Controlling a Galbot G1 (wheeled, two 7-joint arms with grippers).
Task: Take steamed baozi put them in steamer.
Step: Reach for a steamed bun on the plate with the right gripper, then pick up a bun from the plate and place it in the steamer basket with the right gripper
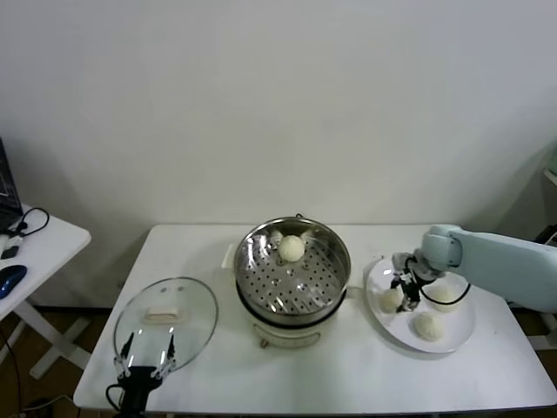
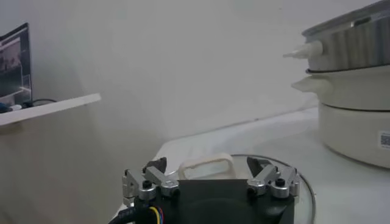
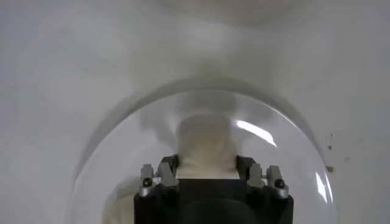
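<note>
While clamped around one steamed baozi (image 3: 206, 146) at the white plate's (image 1: 452, 335) nine o'clock edge, with steamer (image 1: 292, 280) well apart, right gripper (image 1: 403, 293) partly closed, risking dented dough or slippage; left gripper (image 1: 144, 353) open, idle.

The right end effector (image 1: 403, 292) covers part of the baozi (image 1: 391, 299) between its fingers; whether the pads touch it is too small to tell. The left end effector (image 1: 144, 359) is cut off by the head view's lower edge.
</note>
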